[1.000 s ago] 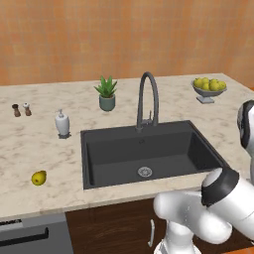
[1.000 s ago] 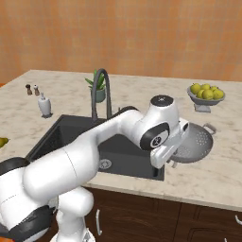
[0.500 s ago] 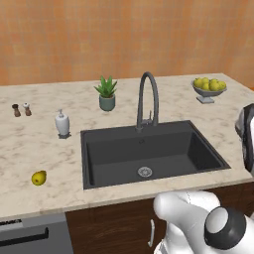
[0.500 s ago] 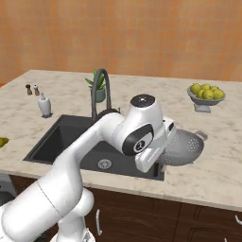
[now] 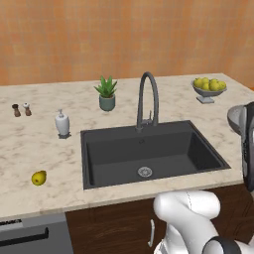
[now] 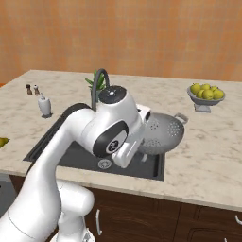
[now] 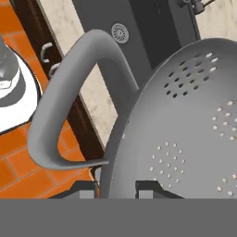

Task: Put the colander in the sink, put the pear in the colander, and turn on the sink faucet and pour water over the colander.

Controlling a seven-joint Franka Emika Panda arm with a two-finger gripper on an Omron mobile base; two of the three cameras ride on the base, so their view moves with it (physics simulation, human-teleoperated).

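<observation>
My gripper (image 7: 118,187) is shut on the rim of the colander (image 7: 185,120), a pale grey perforated bowl. Its looped side handle (image 7: 60,115) juts out to the left in the hand view. From the right base the colander (image 6: 163,134) hangs tilted in the air over the right edge of the dark sink (image 6: 152,166), held by the gripper (image 6: 143,124). From the left base a bit of the colander (image 5: 235,118) shows at the far right, past the sink (image 5: 114,163). The pear (image 5: 38,177) lies on the counter left of the sink. No water runs from the gooseneck faucet (image 5: 148,99).
A footed bowl of yellow-green fruit (image 6: 205,94) stands on the counter behind the colander. A potted plant (image 5: 106,93), a white soap dispenser (image 5: 62,124) and two small shakers (image 5: 21,109) sit along the back left. The silvery drain (image 5: 144,171) marks the basin's middle.
The colander has come up off the counter and moved left toward the sink, tilting as it goes. The arm has swung with it, and the jaws have finished shutting on the rim.
</observation>
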